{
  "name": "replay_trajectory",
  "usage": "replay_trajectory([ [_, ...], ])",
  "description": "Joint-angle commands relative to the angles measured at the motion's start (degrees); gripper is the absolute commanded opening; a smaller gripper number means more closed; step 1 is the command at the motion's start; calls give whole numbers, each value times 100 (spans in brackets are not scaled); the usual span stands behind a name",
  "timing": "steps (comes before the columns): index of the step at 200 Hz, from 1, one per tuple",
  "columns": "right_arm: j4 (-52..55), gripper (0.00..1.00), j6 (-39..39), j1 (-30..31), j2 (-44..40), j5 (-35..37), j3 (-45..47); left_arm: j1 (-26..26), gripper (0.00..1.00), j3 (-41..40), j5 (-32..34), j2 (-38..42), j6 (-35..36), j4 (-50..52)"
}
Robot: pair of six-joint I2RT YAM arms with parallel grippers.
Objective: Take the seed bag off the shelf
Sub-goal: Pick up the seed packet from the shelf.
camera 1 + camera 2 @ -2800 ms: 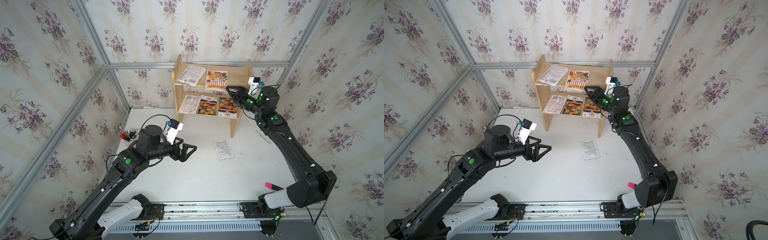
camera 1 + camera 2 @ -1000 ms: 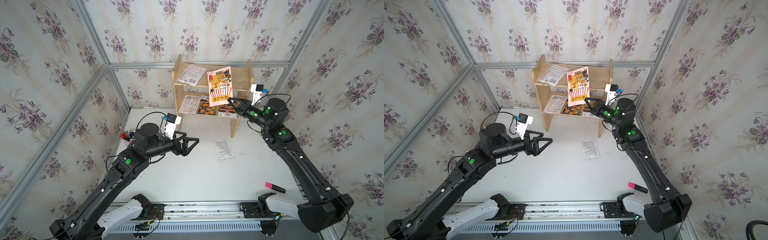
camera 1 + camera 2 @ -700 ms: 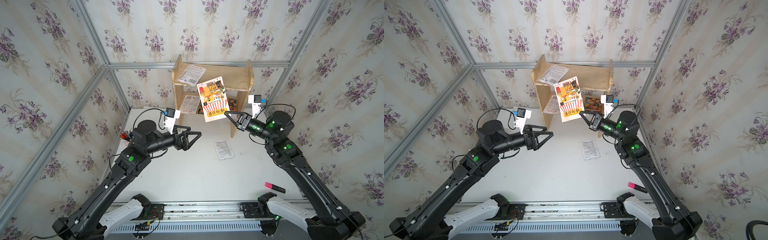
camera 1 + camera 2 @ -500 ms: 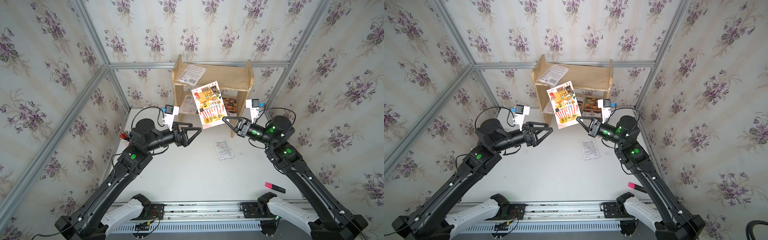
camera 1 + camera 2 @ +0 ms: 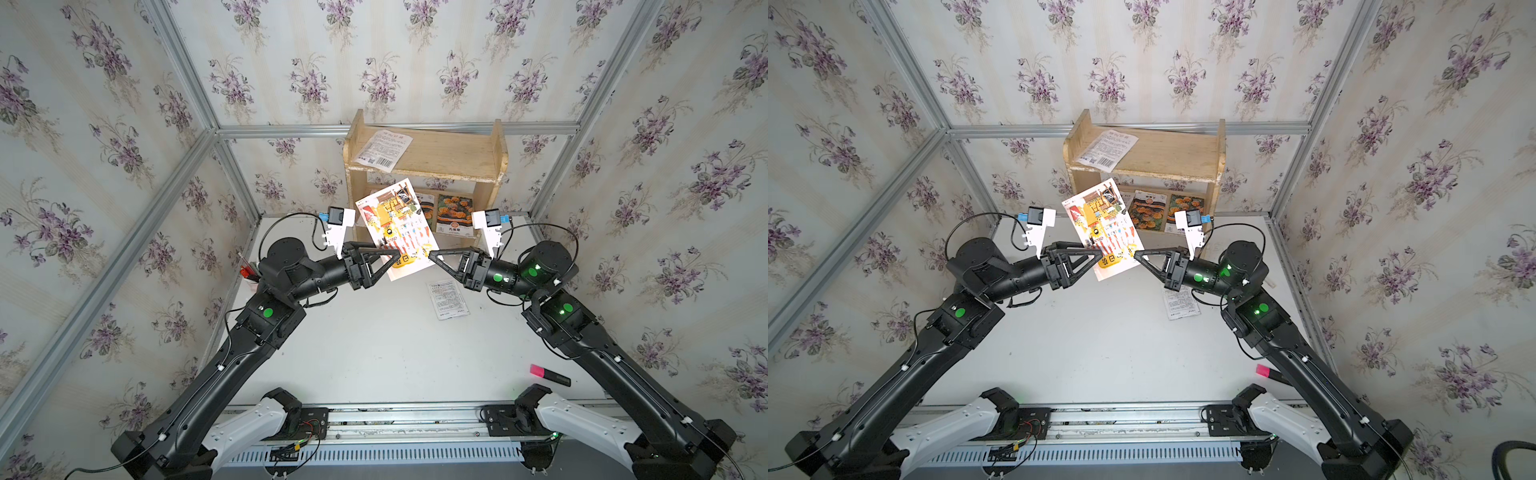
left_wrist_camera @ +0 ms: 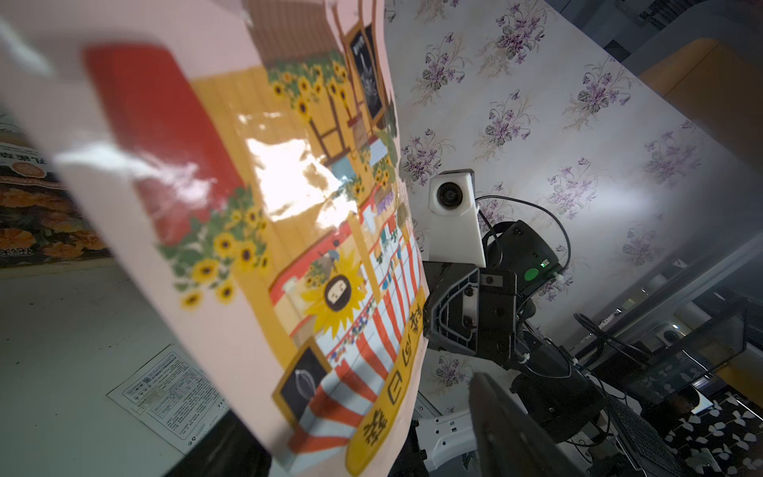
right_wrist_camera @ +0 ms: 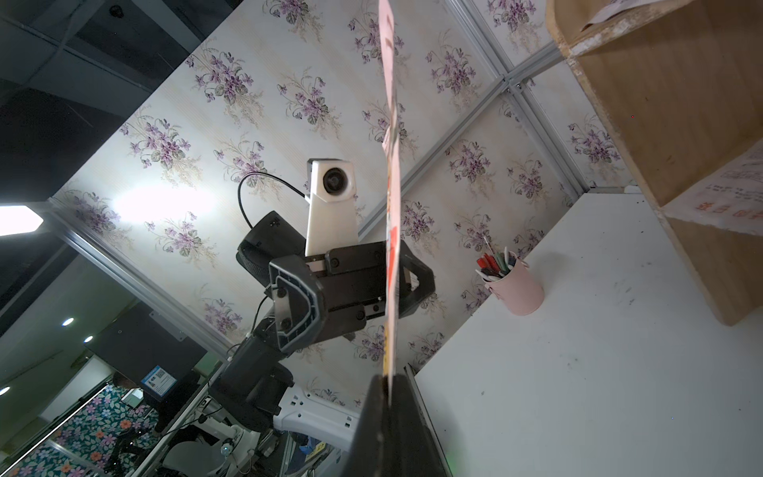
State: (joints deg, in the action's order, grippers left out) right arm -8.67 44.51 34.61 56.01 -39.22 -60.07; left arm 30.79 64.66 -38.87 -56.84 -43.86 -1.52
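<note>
Seed bag yellow banner reads "向日葵".

Stereo pair overhead, one camera per wrist.
Both top views look steeply down from afar on both arms, the table and the shelf. The left wrist view looks along its fingers, close on the seed bag face, with the right gripper just past the fingertips. The right wrist view looks along its fingers at that bag edge-on, with the left gripper beyond.
</note>
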Motion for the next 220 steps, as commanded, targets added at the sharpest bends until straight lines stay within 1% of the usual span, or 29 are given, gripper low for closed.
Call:
replay_trajectory([
  [1,-21,0,-142,19,-71,144,20,-11,48,28,50,71,6,-215],
  [30,5,0,-156,15,-99,147,49,-11,25,61,70,92,28,-159],
  [70,36,0,-179,28,-80,133,58,-11,0,99,169,59,26,6],
  [110,91,0,-238,37,-90,193,81,-12,0,128,413,105,96,318],
  [125,174,20,-291,35,-106,273,92,-12,0,106,338,79,135,316],
  [142,427,36,-441,36,-180,491,84,-14,0,129,93,-21,189,351],
  [165,1052,52,-828,37,-316,894,-18,-12,0,104,-234,-134,267,439],
  [180,1650,63,-1124,37,-411,1233,-161,-11,0,51,-402,-169,370,534],
  [207,2616,82,-1621,37,-651,1820,-340,-12,0,-32,-485,-230,542,893],
  [220,3010,90,-1789,37,-770,2081,-361,-16,0,-82,-520,-281,638,1064],
])
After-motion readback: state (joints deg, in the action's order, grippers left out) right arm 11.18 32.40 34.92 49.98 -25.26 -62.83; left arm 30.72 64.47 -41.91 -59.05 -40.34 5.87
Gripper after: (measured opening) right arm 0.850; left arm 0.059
